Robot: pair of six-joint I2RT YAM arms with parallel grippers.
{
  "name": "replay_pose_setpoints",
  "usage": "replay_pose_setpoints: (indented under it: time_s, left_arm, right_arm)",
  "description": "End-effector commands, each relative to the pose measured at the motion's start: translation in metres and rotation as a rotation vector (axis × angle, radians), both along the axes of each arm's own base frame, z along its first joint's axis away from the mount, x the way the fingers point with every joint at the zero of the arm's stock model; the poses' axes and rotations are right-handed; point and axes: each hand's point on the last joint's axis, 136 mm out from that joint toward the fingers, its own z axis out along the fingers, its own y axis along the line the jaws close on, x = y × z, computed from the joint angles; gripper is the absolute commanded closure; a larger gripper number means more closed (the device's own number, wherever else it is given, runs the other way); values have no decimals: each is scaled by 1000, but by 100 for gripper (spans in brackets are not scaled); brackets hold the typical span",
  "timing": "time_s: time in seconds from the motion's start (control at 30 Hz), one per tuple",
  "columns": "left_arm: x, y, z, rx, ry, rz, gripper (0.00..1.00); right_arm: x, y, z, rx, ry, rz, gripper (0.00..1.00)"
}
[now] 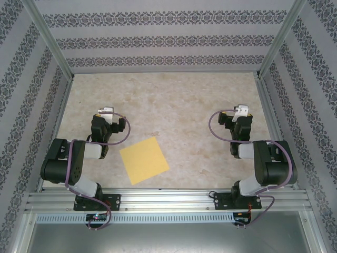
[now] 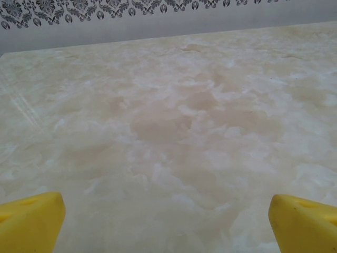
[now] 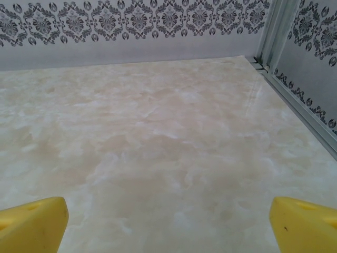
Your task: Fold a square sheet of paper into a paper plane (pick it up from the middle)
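Observation:
The square sheet of paper (image 1: 144, 161) is plain yellow and lies flat on the marbled table (image 1: 174, 105), turned slightly askew, near the front edge between the two arm bases. No fold shows in it. My left arm (image 1: 100, 132) is tucked back to the left of the sheet, its wrist pointing at the far wall. My right arm (image 1: 242, 132) is folded the same way, well to the right. The left gripper (image 2: 167, 224) is open, its yellow fingertips (image 2: 29, 221) far apart over bare table. The right gripper (image 3: 167, 224) is open too, with yellow fingertips (image 3: 305, 224) wide and nothing between them.
Patterned walls on aluminium posts (image 1: 50, 39) close in the table on the left, back and right. A metal rail (image 3: 295, 105) runs along the right wall. A grooved aluminium rail (image 1: 168, 200) carries both arm bases at the front.

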Motion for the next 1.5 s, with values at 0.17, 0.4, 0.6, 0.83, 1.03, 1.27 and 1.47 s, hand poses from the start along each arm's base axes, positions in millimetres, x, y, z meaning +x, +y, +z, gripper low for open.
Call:
replay_pose_setpoints:
  time_s: [0.17,0.4,0.6,0.83,1.03,1.27,1.47]
  left_arm:
    - [-13,6,41,13,-29,8,0]
    - [-44,18,84,-76,-96,79,0]
    - [-72,41,117,-295,-83,281,0]
    - [-95,10,119,-585,-12,185,0]
    - [-100,-26,103,-710,158,47,0]
    - [-119,-25,88,-711,224,79,0]
    - [-134,-22,75,-674,279,100,0]
  right_arm:
    - [-13,22,24,-64,-119,68,2]
    - [-31,27,58,41,52,37,2]
    - [-66,36,94,465,194,-86,2]
    - [-77,135,116,963,223,355,2]
    - [-99,219,90,699,468,404,3]
    - [-121,323,62,506,607,533,10]
    - [-142,376,34,473,710,600,11]
